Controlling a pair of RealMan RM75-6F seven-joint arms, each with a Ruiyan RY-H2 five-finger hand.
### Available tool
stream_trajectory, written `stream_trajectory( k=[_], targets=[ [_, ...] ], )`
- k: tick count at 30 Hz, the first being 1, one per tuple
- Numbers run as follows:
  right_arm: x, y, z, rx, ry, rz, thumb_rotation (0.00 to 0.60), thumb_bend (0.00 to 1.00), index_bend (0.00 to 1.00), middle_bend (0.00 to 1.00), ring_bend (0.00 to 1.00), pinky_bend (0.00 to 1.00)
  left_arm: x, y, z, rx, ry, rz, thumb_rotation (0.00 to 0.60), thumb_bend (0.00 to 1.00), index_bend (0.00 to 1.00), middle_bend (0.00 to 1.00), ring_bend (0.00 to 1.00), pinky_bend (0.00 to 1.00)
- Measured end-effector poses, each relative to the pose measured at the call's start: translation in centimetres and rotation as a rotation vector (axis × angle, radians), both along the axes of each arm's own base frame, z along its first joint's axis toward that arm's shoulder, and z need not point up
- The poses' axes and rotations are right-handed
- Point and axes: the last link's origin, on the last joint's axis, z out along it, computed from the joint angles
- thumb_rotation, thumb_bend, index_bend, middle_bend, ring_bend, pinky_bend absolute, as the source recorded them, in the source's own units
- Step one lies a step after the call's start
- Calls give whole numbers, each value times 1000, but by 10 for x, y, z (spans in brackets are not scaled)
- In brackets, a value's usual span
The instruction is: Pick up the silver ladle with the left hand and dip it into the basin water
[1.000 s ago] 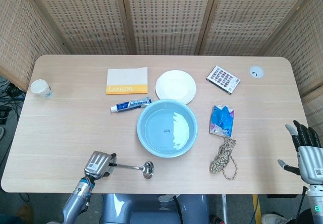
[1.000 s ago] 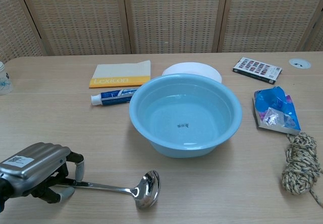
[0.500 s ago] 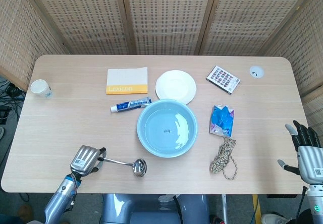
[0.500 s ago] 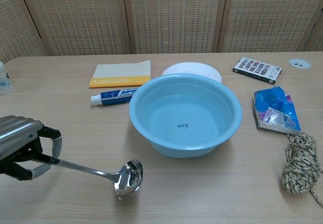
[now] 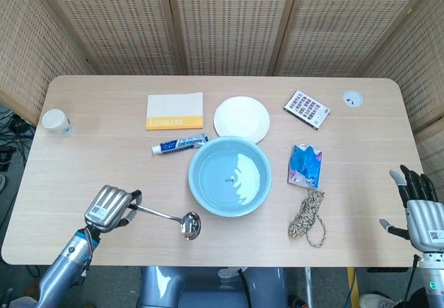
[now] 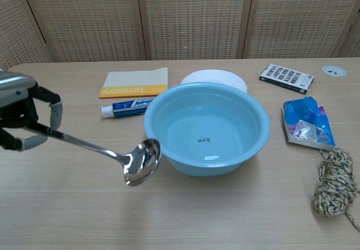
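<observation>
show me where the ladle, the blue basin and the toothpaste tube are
ladle (image 6: 142,160), chest view, on the bowl of the ladle
basin (image 6: 169,141), chest view, on the outer front wall
toothpaste tube (image 5: 182,143), head view, on the middle of the tube

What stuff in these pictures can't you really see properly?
- Left hand: chest view's left edge cuts it off; its grip on the ladle handle is partly hidden.
- Right hand: appears only at the head view's corner; absent from chest view.
- Toothpaste lettering: too small.
- Mark on the basin bottom: too small.
- Cup: cut by chest view's edge.
</observation>
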Motion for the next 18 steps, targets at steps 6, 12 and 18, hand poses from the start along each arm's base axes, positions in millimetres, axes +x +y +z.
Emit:
stream_trajectory(
  k=[6,12,18],
  targets=[
    [-3,-3,2,-7,-2,-19,600,0,0,0,0,0,44,46,15,-34,-28,-25,600,584,932,939,1000,1000],
    [-14,-9,8,-23,-19,-63,600,0,0,0,0,0,91,93,15,-51,18,-101,600,591,946,939,1000,1000],
    [-16,-13,15,-39,-31,-62,600,0,0,0,0,0,121,130,-13,-52,121,-137,600,590,952,938,1000,1000]
  ],
)
